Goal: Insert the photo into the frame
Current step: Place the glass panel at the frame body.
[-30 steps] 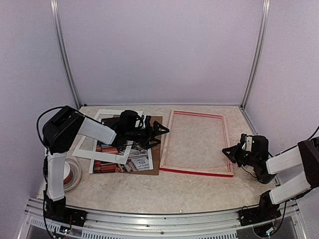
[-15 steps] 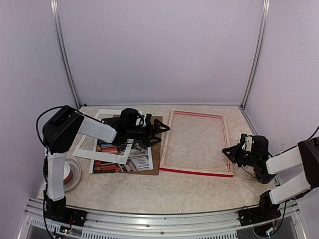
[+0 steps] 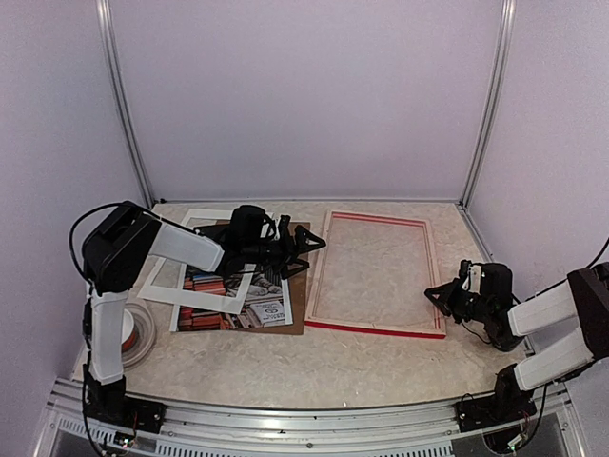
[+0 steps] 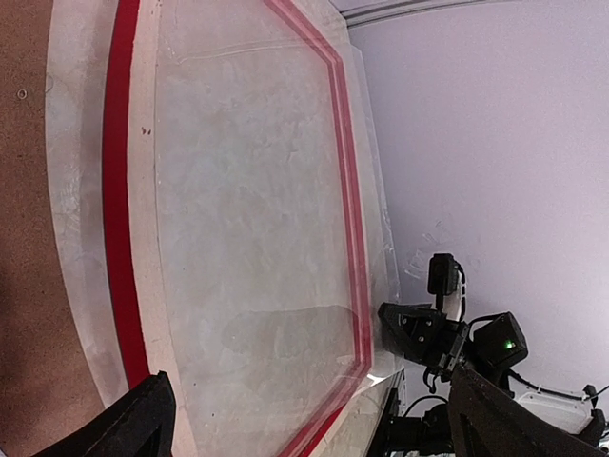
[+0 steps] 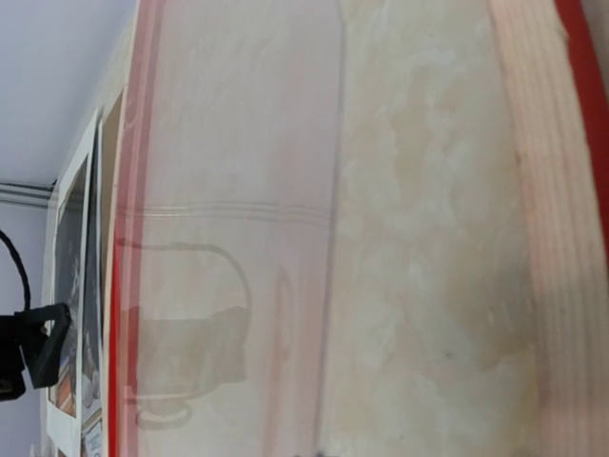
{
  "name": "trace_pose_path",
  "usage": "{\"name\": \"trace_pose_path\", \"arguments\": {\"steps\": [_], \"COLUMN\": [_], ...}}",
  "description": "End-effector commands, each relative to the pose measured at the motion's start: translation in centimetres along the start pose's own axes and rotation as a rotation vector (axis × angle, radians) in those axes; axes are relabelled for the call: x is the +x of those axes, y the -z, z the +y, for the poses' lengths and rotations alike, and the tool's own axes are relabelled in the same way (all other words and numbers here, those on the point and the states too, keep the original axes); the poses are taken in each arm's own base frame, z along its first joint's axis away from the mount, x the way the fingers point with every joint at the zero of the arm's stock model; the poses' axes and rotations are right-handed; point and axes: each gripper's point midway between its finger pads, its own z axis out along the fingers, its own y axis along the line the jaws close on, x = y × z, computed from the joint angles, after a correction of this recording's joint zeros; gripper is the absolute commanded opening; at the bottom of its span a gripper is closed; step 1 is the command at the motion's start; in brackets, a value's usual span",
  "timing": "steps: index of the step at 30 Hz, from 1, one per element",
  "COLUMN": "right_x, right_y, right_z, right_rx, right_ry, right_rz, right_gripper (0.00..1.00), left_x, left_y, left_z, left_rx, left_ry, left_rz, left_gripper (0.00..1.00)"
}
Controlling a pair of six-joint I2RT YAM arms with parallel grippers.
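While the left end effector (image 3: 310, 249) hangs wide open and empty over the brown backing board's (image 3: 298, 305) right edge, the right end effector (image 3: 434, 294) sits closed, holding the edge of the frame's clear sheet, at the frame's (image 3: 376, 328) right rail. The photo (image 3: 249, 303) lies left of the frame, partly under the white mat board (image 3: 190, 299).

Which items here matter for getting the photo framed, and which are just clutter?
Job:
- photo, partly covered by the mat
- frame, red, lying flat to the right of the pile

Lying about:
- white mat board, on top of the photo
- brown backing board, under the photo
- tape roll, far left
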Motion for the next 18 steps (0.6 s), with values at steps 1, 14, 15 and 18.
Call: {"name": "trace_pose_path", "arguments": {"steps": [1, 14, 15, 18], "right_x": [-0.03, 0.81, 0.85, 0.86], "right_y": [0.15, -0.11, -0.15, -0.25], "right_z": [-0.46, -0.97, -0.95, -1.02], "right_rx": [0.001, -0.015, -0.017, -0.017], "right_ry": [-0.003, -0.04, -0.039, -0.039], "right_rz": [-0.007, 0.014, 0.016, 0.017], "right_gripper": [0.0, 0.0, 0.0, 0.0], "left_x": [0.06, 0.23, 0.23, 0.29], "left_y": [-0.69, -0.84, -0.83, -0.84], "left_z": [-0.11, -0.09, -0.14, -0.02], "left_rx": [-0.004, -0.005, -0.003, -0.006], "left_ry": [-0.018, -0.02, -0.021, -0.019], "left_rz": [0.002, 0.002, 0.002, 0.003], "left_gripper": [0.99, 0.99, 0.99, 0.99]}}
